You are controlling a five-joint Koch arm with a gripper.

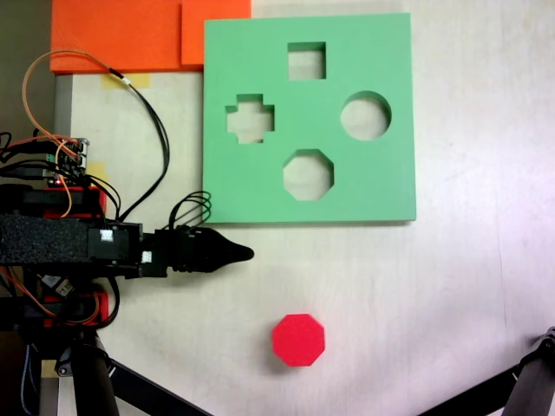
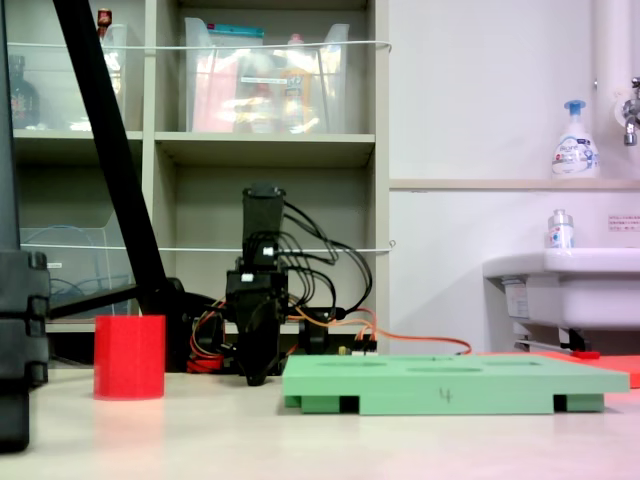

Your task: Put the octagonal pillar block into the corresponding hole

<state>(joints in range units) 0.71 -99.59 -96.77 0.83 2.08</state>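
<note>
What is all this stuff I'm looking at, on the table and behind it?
Octagonal pillar block: one, bright red, standing alone on the white table, apart from the board.
Foam board: one, green, flat on the table, with four cut-outs: square, cross, round and the eight-sided hole.
Foam sheets: orange, at the table's top left edge in a fixed view.
Shelf unit: one, pale, behind the table, holding clear bins.
Sink: one, white, at right.
Soap bottle: one, white with blue pump, on the ledge above the sink.
Robot arm: one, black with red parts and loose wires.
Claw: one, black, pointing toward the table's middle, holding nothing.
</note>
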